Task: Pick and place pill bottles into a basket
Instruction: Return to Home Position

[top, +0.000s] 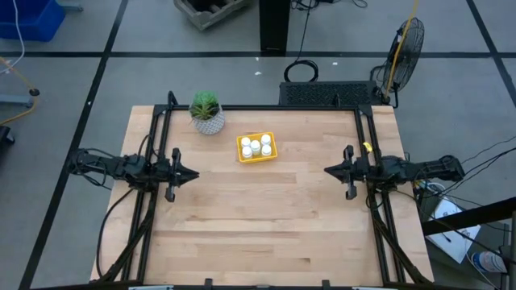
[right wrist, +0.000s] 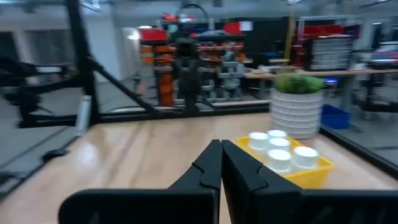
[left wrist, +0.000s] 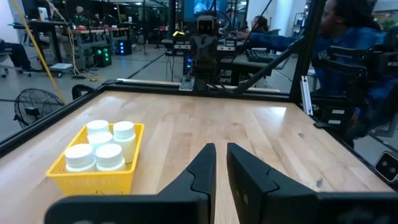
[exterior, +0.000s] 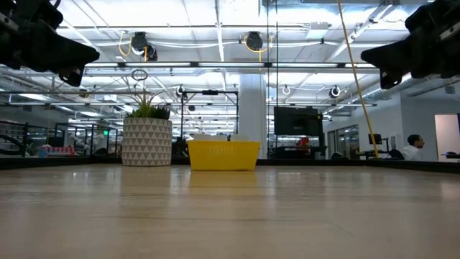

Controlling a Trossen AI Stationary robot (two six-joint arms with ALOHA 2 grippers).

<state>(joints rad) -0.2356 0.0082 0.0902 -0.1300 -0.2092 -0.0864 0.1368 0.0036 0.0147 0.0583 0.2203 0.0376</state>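
The yellow basket (top: 256, 148) stands on its flat bottom on the table's far middle. Several white pill bottles (top: 255, 145) stand upright inside it, close together. The basket (left wrist: 93, 171) and bottles (left wrist: 102, 146) also show in the left wrist view, and the basket (right wrist: 292, 168) and bottles (right wrist: 278, 149) in the right wrist view. My left gripper (top: 194, 174) hovers at the table's left, slightly open and empty, pointing right. My right gripper (top: 327, 170) hovers at the table's right, shut and empty, pointing left. Both are well clear of the basket.
A white patterned pot with a green plant (top: 208, 114) stands just left of the basket near the far edge. Black frame rails (top: 153, 161) run along the table's left and right sides. A person (left wrist: 348, 50) sits beyond the table. Bare wood (top: 266, 225) lies between the arms.
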